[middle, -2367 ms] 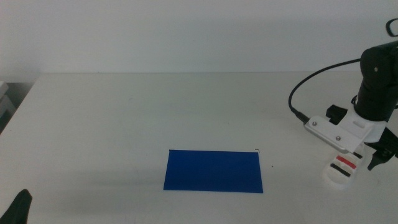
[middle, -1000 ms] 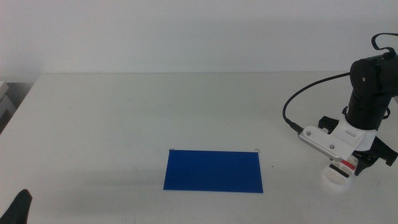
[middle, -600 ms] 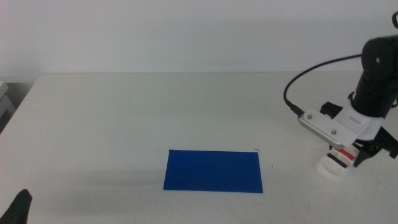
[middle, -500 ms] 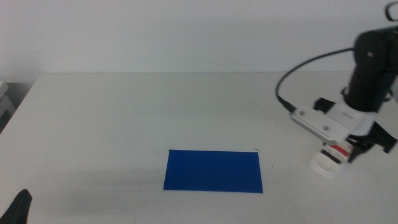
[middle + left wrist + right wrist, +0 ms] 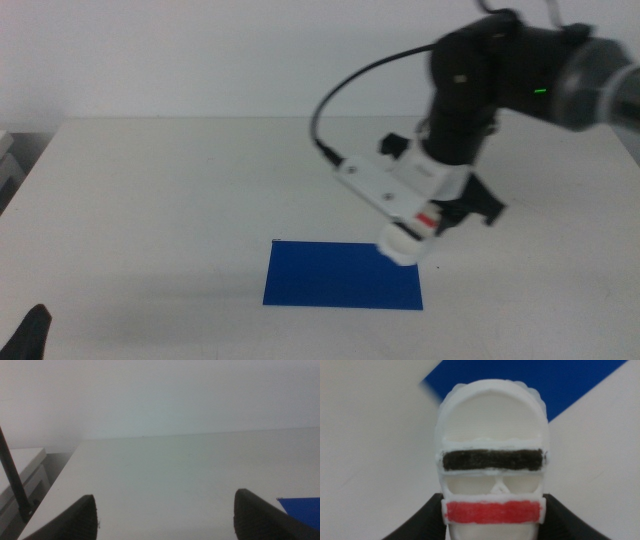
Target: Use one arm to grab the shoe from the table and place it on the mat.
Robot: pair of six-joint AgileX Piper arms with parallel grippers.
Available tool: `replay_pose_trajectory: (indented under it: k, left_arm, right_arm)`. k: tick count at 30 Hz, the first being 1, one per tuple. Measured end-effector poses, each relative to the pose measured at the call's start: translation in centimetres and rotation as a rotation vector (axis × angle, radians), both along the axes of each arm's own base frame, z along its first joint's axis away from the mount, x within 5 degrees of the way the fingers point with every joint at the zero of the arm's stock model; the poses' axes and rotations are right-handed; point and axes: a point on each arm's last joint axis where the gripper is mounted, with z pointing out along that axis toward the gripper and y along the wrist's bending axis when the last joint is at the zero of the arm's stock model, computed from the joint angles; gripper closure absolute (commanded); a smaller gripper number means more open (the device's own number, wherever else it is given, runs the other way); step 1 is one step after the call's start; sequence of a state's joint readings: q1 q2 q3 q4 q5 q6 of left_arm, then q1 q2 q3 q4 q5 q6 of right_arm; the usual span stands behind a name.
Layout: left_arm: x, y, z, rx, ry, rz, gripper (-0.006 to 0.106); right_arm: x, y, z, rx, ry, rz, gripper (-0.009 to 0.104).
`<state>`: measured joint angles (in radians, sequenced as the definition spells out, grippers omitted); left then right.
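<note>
White surface (image 5: 180,190) fills the frame; right gripper (image 5: 440,212), clamped on the shoe (image 5: 408,238), hangs over the mat's (image 5: 330,275) right end, lower centre. Lowering and release apparently remain. Left gripper (image 5: 165,510), jaws apart, waits lower left.

Shoe (image 5: 491,485) heel beyond picture's edge

The arm (image 5: 470,90) is glossy black with bulky rounded joints and a blurred grey link at the far right beside a small green light. A white bracket (image 5: 385,185) with two screws sits at its wrist. A black cable (image 5: 345,85) loops beside it.
</note>
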<state>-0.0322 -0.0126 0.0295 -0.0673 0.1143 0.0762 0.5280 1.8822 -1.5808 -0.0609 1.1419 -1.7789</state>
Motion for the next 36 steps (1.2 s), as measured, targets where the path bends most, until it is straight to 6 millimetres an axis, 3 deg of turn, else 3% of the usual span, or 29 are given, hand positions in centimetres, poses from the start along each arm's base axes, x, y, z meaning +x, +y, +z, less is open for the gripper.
replay_pose_trajectory:
  k: [7,10,18,22,31,36]
  left_arm:
    - [0.0,0.0,0.0,0.000,0.000,0.000,0.007]
    - [0.0,0.0,0.0,0.000,0.000,0.000,0.007]
    - [0.0,0.0,0.0,0.000,0.000,0.000,0.007]
    - [0.0,0.0,0.0,0.000,0.000,0.000,0.007]
    - [0.0,0.0,0.0,0.000,0.000,0.000,0.007]
    - [0.0,0.0,0.0,0.000,0.000,0.000,0.007]
  right_arm:
    - [1.0,6.7,-0.9,0.004,0.007,0.094,0.099]
    - [1.2,8.6,-1.5,0.019,0.003,0.119,0.099]
    - [1.3,9.4,-2.0,0.043,0.026,0.040,0.099]
    - [1.3,9.4,-2.0,0.079,0.043,-0.152,0.099]
    - [1.2,9.5,-2.0,0.225,0.119,-0.842,0.099]
    - [1.2,9.5,-2.0,0.261,0.132,-1.048,0.099]
